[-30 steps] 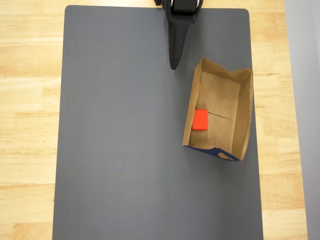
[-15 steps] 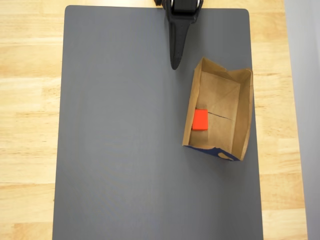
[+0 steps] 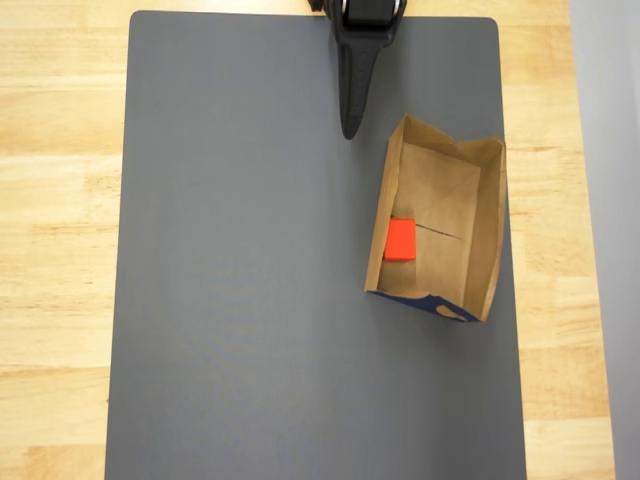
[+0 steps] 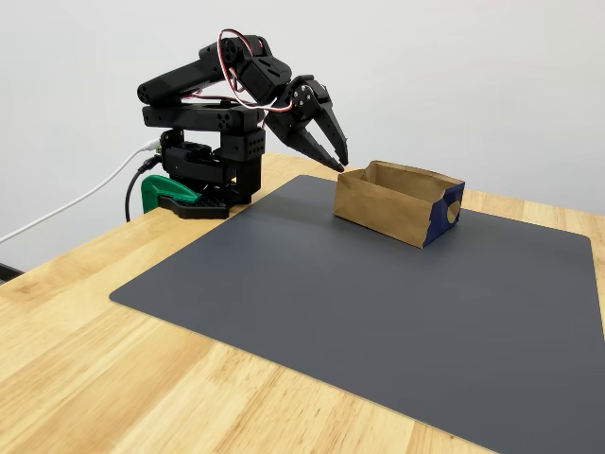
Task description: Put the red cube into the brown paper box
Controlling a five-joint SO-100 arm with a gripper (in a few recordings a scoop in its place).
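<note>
The red cube (image 3: 401, 240) is seen in the overhead view lying on the creased floor of the brown paper box (image 3: 484, 230), pressed against the box's wall at 9 o'clock. The box rests on the dark grey mat (image 3: 250, 300), close to the mat's 3 o'clock edge, its blue-printed end turned towards 6 o'clock. The mat is spread over the light wooden worktop (image 3: 60, 200).

The gripper (image 3: 348, 128) is held just off the box's corner at 11 o'clock, apart from it and clear of the cube. In the fixed view the gripper (image 4: 337, 159) hangs above the mat with its tips pointing down; the jaws are shut, and nothing is held in them.

Compared with half a second ago, nothing is found to have shifted: cube, box and gripper are all in the same places. Against the frame a second ago, no change in the arm's position at 12 o'clock is noticed.

In the fixed view the cube is hidden behind the box's near wall. In the overhead view the arm is cut off at the top edge, and the jaws merge into one dark wedge, so their opening cannot be read there
</note>
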